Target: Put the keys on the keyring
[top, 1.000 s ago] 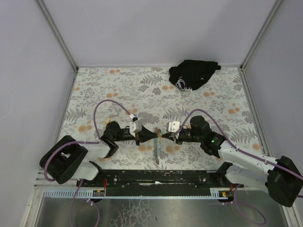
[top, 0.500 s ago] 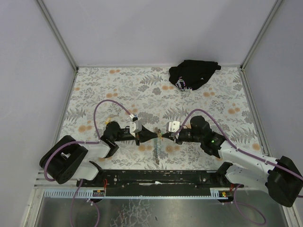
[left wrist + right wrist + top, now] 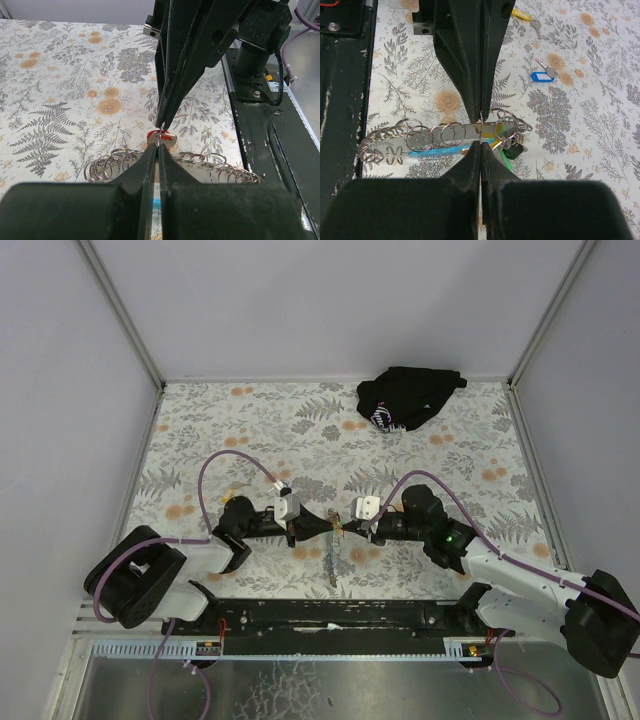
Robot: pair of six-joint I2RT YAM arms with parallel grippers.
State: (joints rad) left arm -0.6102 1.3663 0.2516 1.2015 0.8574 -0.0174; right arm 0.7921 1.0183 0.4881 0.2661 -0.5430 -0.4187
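Note:
My left gripper (image 3: pixel 329 525) and right gripper (image 3: pixel 347 528) meet tip to tip over the near middle of the table. Both are shut on one thin metal ring of the keyring (image 3: pixel 480 128), seen edge-on between the two pairs of tips. Under them lies the strap (image 3: pixel 330 565) with several more rings (image 3: pixel 422 136) and a light-blue section (image 3: pixel 427 152). A red-tagged key (image 3: pixel 161 136) shows just past the left gripper (image 3: pixel 158 148); whether it hangs from the ring I cannot tell. Green and yellow tags (image 3: pixel 506 150) lie by the right gripper (image 3: pixel 480 143). A blue-tagged key (image 3: pixel 540 76) and a yellow-tagged key (image 3: pixel 522 15) lie loose farther off.
A black cloth bundle (image 3: pixel 405 397) sits at the far right of the floral tabletop (image 3: pixel 250 430). A black rail (image 3: pixel 330 612) runs along the near edge between the arm bases. White walls close in the table on three sides.

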